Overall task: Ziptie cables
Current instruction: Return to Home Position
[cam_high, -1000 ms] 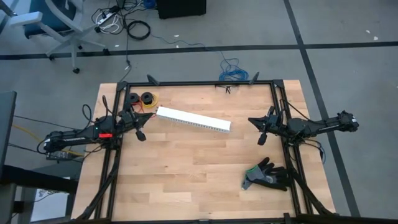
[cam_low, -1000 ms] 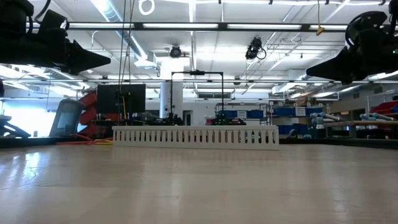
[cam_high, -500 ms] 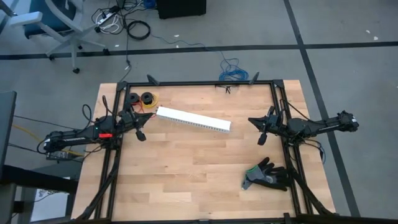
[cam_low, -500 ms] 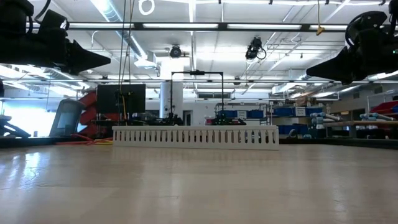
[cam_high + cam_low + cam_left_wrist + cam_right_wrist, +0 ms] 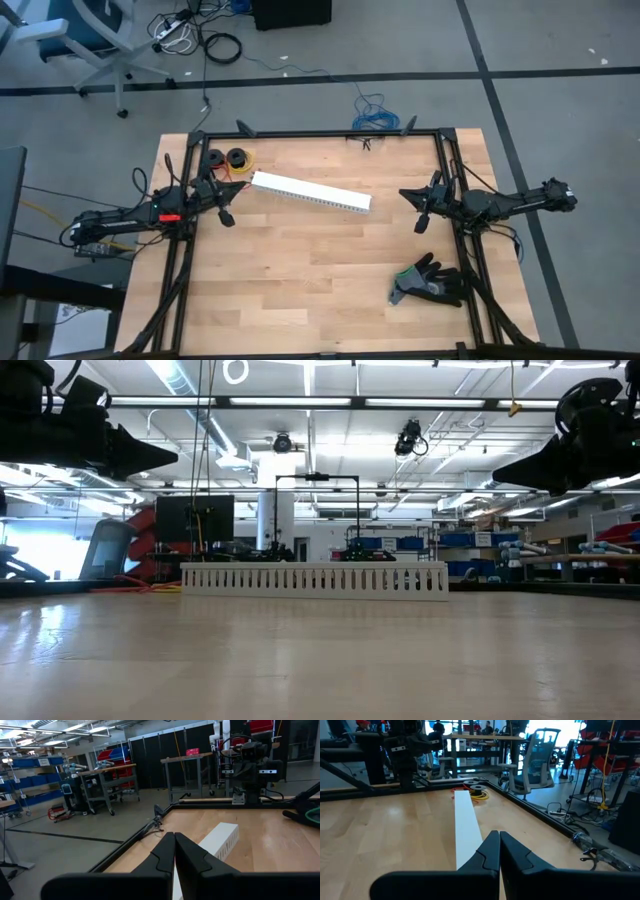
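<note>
Both arms wait folded at the table's side edges. My left gripper (image 5: 224, 205) hangs shut above the left edge, its fingertips (image 5: 174, 836) closed with nothing between them. My right gripper (image 5: 418, 208) hangs shut above the right edge, fingertips (image 5: 499, 835) together and empty. In the low view both stand well above the tabletop, the left gripper (image 5: 160, 457) and the right gripper (image 5: 505, 472). The cables lie at the far left corner, but no ziptie shows on the table in any view.
A white slotted duct (image 5: 310, 191) lies slanted across the table's far half, between the two grippers. Two small black wire spools (image 5: 226, 157) sit at the far left corner. A black glove (image 5: 430, 281) lies near the right edge. A blue coil (image 5: 373, 113) lies on the floor beyond.
</note>
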